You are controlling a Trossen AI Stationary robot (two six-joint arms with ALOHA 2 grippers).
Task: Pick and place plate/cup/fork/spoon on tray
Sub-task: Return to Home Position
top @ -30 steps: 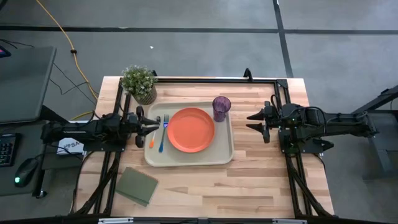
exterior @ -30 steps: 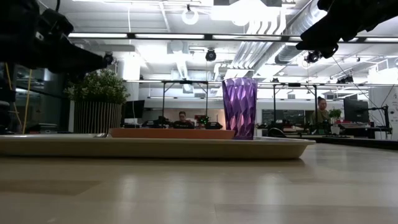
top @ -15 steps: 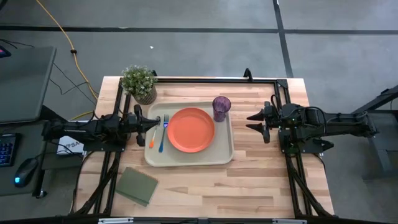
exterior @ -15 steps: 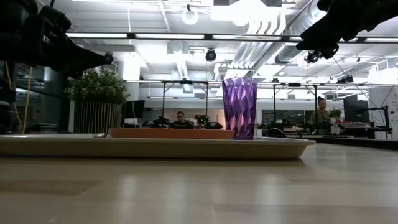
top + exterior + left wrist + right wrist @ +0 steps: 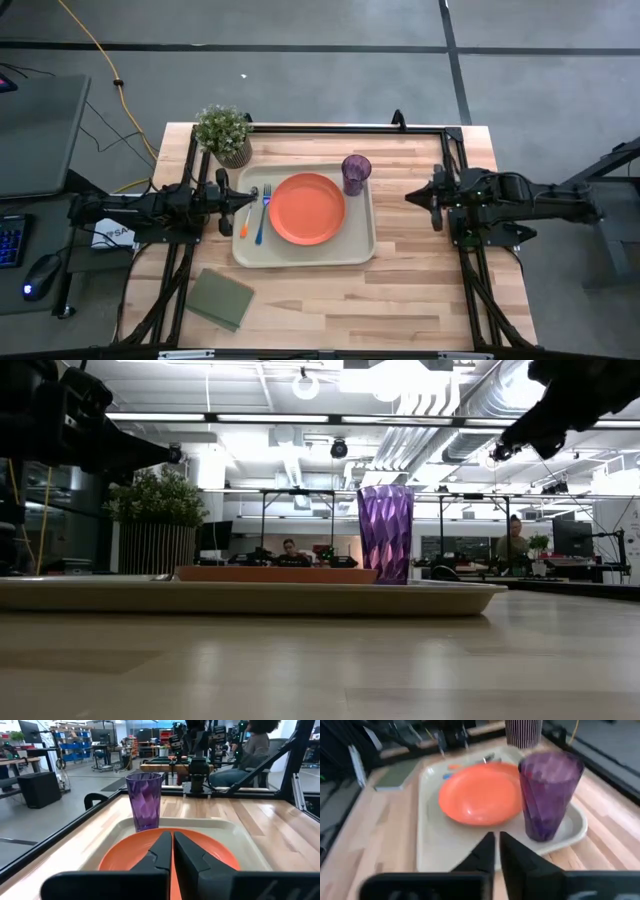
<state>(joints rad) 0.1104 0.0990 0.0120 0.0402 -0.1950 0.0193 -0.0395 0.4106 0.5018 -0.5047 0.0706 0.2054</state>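
Observation:
The cream tray (image 5: 355,250) lies mid-table. On it rest the orange plate (image 5: 307,208), the purple cup (image 5: 356,172) upright at its far right corner, the blue-handled fork (image 5: 262,218) and, left of it, the orange-handled spoon (image 5: 244,228). My left gripper (image 5: 248,200) hangs shut and level above the tray's left rim, high over the spoon's bowl end, holding nothing. In the left wrist view its fingers (image 5: 162,851) meet in front of the plate (image 5: 210,847) and cup (image 5: 145,800). My right gripper (image 5: 410,198) hangs nearly shut and empty above the bare table, right of the tray.
A potted plant (image 5: 224,133) stands at the far left corner. A dark green pad (image 5: 221,298) lies near the front left. A black frame rail (image 5: 330,128) runs along the far edge. Bare wood (image 5: 400,300) lies in front and to the right of the tray.
The left gripper has shut on nothing, and the right one is still closing. Tray, plate, cup, fork and spoon have stayed where they were.

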